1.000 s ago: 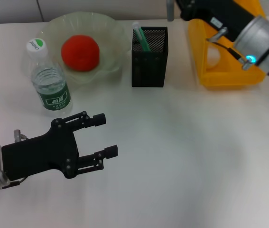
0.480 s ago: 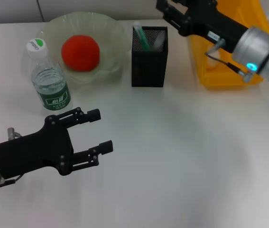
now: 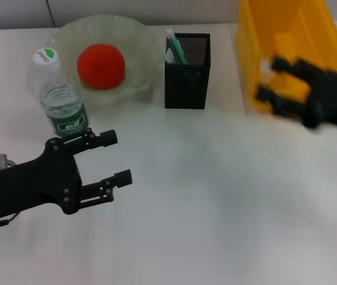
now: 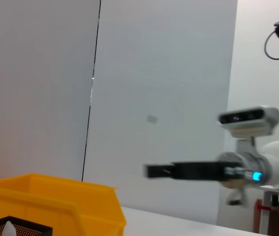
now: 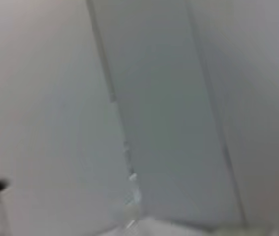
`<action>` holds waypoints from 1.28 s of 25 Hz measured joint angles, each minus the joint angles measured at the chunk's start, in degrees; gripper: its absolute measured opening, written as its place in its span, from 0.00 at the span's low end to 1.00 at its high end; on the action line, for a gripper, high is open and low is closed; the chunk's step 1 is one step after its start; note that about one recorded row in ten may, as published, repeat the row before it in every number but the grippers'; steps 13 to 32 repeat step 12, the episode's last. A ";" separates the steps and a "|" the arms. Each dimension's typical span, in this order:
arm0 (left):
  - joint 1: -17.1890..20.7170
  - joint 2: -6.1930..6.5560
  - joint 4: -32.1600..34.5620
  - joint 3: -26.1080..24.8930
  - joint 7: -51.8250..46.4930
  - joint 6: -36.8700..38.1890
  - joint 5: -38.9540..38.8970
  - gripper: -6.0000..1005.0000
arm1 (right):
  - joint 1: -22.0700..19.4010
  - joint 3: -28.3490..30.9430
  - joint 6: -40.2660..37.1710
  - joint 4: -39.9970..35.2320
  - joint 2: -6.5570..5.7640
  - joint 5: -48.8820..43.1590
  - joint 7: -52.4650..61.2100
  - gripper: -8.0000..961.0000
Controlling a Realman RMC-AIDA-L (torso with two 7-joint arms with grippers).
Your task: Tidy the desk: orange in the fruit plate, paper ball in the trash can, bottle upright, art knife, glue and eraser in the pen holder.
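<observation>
Left gripper [image 3: 109,159] open, matte black, angular.

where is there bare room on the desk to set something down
The widest bare patch is the near desk, between the left gripper and right gripper. It is crowded along the back: bottle, fruit plate, pen holder, yellow bin.

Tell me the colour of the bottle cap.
The cap is white with a green mark, best in the head view.

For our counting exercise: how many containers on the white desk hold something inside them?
3: the pale green fruit plate holds a red-orange fruit; the black mesh pen holder holds a green-and-white stick; the yellow plastic bin shows something white, partly hidden by the right gripper.
</observation>
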 joint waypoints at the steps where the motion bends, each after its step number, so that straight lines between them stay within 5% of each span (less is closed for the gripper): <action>1: 0.00 0.22 0.01 0.00 -0.12 0.15 0.01 0.75 | -1.06 0.09 -1.57 -0.44 -0.50 -1.02 0.05 0.80; 3: -0.16 1.00 0.21 0.18 -1.13 0.35 0.27 0.75 | -2.92 0.15 -8.84 -0.52 -3.00 -7.05 0.05 0.84; 6: -0.76 2.00 0.96 0.63 -3.02 0.41 1.85 0.75 | -3.48 0.99 -13.26 -0.36 -4.10 -12.64 0.05 0.84; 32: -1.44 2.26 3.07 0.35 -5.69 1.19 6.65 0.75 | -3.44 1.73 -14.73 -0.35 -3.85 -16.62 0.01 0.84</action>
